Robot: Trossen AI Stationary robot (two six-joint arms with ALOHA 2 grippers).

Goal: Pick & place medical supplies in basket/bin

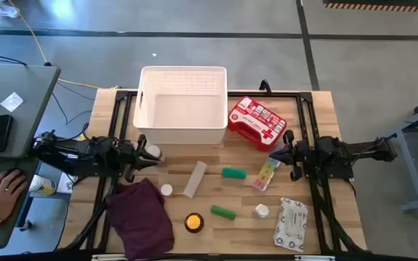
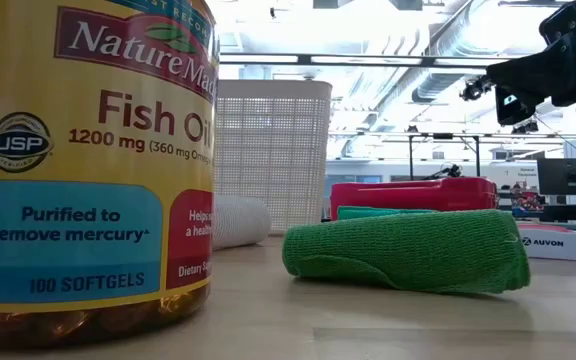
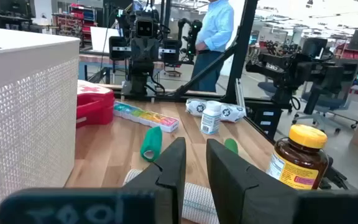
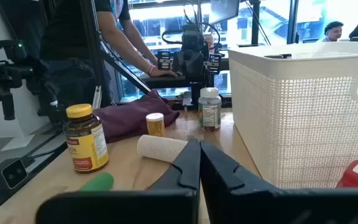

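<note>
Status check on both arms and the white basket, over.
Left gripper slightly open, right gripper shut, both empty. White perforated plastic basket holds nothing. Red first-aid case beside it, untouched.

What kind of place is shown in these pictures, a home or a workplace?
Most likely a robotics lab or workshop, not a home. The wooden table stands on a bare grey concrete floor, other dark robot arms on frames stand behind it, and exposed silver ceiling ducts run overhead.
</note>
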